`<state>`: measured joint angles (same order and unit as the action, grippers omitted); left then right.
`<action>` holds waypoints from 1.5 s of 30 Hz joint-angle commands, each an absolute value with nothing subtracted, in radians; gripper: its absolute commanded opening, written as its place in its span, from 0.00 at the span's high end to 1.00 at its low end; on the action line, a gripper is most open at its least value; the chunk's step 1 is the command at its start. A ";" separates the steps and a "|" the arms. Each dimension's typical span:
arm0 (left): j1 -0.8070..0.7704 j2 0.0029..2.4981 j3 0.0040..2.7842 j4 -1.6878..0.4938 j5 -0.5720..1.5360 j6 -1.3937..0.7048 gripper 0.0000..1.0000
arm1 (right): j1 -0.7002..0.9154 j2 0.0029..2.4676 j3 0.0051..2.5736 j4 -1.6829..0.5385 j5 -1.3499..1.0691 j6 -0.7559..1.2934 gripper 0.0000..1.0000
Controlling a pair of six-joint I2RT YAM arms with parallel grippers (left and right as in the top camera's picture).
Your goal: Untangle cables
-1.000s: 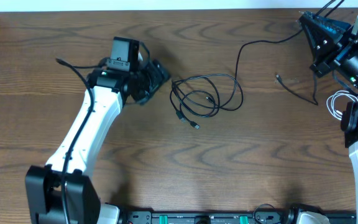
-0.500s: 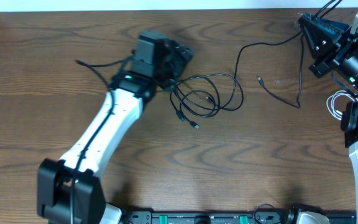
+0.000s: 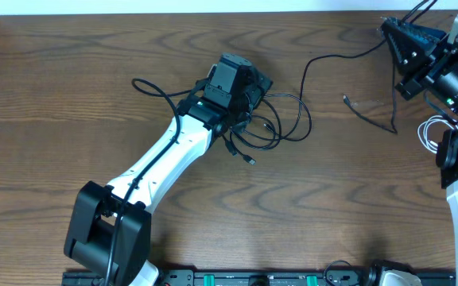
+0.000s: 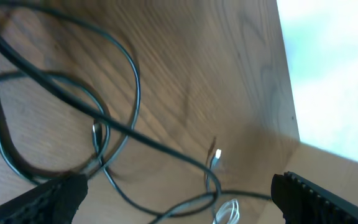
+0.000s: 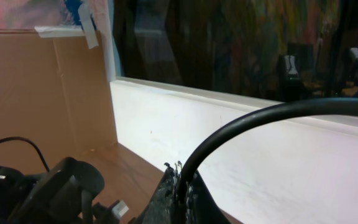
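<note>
A tangle of thin black cables (image 3: 281, 119) lies in loops at mid-table. My left gripper (image 3: 253, 84) hovers open over the tangle's left part. In the left wrist view its dark fingertips (image 4: 51, 198) stand wide apart, and the looped black cables (image 4: 114, 127) and a small plug (image 4: 217, 155) lie between and ahead of them, ungripped. My right gripper (image 3: 400, 40), raised at the far right, is shut on a black cable (image 3: 332, 57) that runs down to the tangle. The right wrist view shows that cable (image 5: 260, 118) arching out of the shut gripper (image 5: 182, 186). A coiled white cord (image 3: 430, 131) lies at the right edge.
A loose plug end (image 3: 345, 99) of a black cord trails right of the tangle. A cardboard wall (image 5: 42, 87) and a white ledge (image 5: 241, 155) border the table's far side. The left arm's own thicker wire (image 3: 153, 87) loops left of its wrist.
My left arm has swung right, from beside the tangle to over its left loops, with its jaws opening wider. The loose cord end near the right gripper has swayed left and back.
</note>
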<state>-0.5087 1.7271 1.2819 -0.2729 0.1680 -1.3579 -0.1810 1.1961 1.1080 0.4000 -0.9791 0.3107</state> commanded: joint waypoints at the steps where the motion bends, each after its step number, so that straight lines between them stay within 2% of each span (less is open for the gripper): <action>1: -0.510 1.758 1.297 -0.259 0.089 -1.376 0.01 | -0.183 1.197 1.114 0.399 -1.005 0.317 0.99; 8: -0.515 1.859 1.297 -0.218 0.109 -1.480 0.11 | -0.182 1.197 1.114 0.395 -1.010 0.318 0.99; 11: -0.515 1.890 1.297 -0.174 0.123 -1.480 0.23 | -0.183 1.197 1.114 0.395 -1.010 0.317 0.99; 12: -0.515 1.892 1.297 -0.170 0.123 -1.480 0.31 | -0.183 1.197 1.114 0.395 -1.010 0.318 0.99; 15: -0.515 1.891 1.297 -0.165 0.123 -1.480 0.44 | -0.183 1.197 1.114 0.384 -1.010 0.317 0.99; 18: -0.513 1.891 1.297 -0.163 0.123 -1.479 0.87 | -0.183 1.197 1.114 0.366 -1.009 0.317 0.99; 19: -0.513 1.890 1.297 -0.162 0.130 -1.479 0.92 | -0.183 1.197 1.114 0.359 -1.009 0.316 0.99; 23: -0.500 1.880 1.298 -0.076 0.262 -1.373 0.92 | -0.183 1.197 1.114 0.307 -1.008 0.280 0.99; 30: -0.426 1.818 1.298 0.176 0.631 -1.163 0.93 | -0.183 1.198 1.114 0.090 -0.901 0.193 0.99; 39: -0.245 1.745 1.298 0.174 1.004 -1.020 0.92 | -0.183 1.235 1.114 -0.214 -0.345 0.182 0.99; 45: -0.141 1.745 1.297 0.101 1.191 -0.869 0.92 | -0.183 1.325 1.114 -0.316 -0.009 0.182 0.99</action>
